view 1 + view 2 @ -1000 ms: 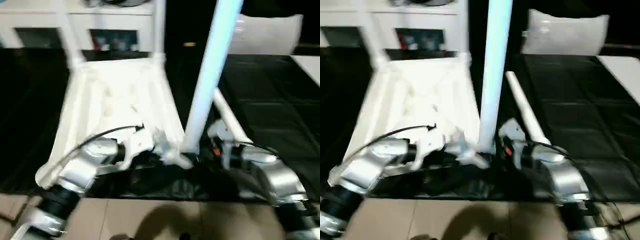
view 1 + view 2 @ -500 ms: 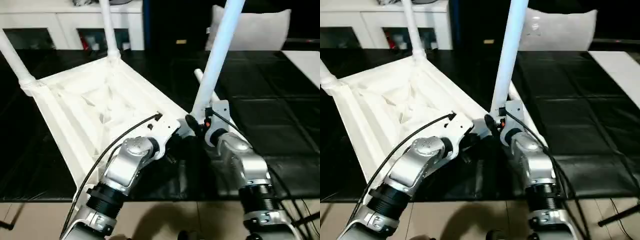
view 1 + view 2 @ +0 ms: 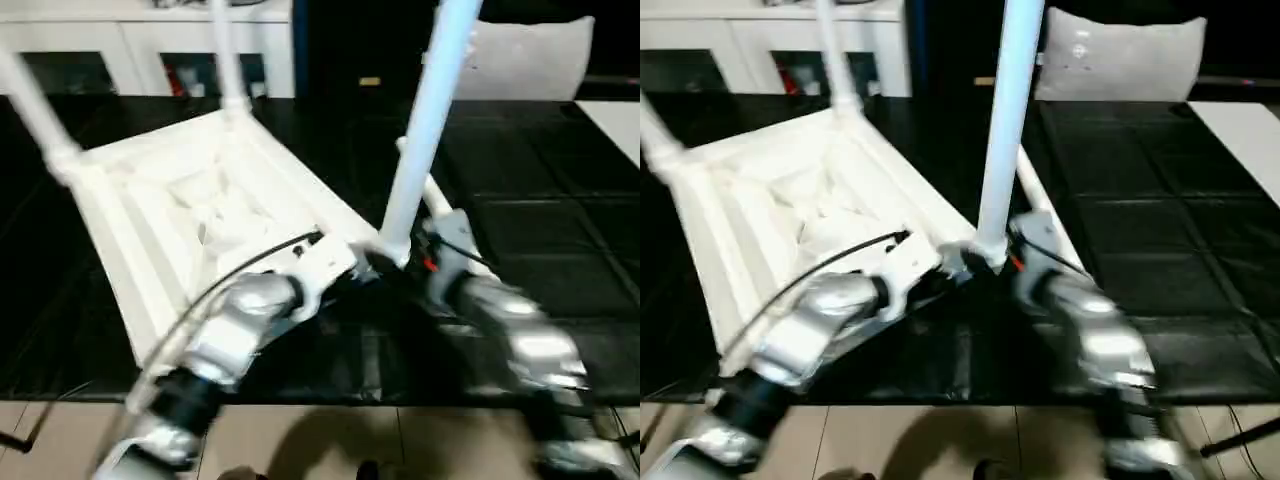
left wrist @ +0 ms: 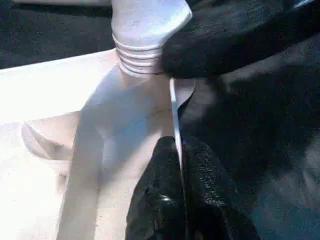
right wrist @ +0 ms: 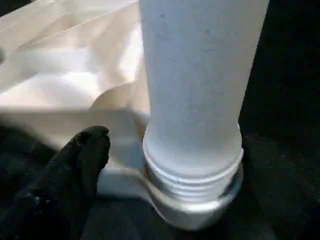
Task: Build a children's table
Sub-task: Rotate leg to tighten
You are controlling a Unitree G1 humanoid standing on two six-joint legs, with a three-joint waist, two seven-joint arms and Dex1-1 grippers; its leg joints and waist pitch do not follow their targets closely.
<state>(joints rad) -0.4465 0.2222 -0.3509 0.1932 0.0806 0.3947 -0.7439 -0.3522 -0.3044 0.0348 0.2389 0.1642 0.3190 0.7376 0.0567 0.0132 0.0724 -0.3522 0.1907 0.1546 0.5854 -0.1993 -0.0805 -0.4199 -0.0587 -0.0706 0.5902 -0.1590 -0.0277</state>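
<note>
The children's table [image 3: 190,200] lay upside down on the black-covered table [image 3: 560,240], ribbed underside up, with legs rising from its corners. At the near corner, the left gripper [image 4: 181,165] had its black fingers [image 4: 160,200] pressed together on the thin edge of the white top. Beside it stood a leg [image 5: 195,90], its threaded end seated in the corner socket. The right gripper [image 3: 1015,262] was at that leg's base, its fingers [image 5: 75,165] spread apart and off the leg.

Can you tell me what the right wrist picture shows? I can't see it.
A white table leg stands in a round corner socket of the upside-down white table top, its screw threads still showing. One black pincer finger sits beside it, not touching.
</note>
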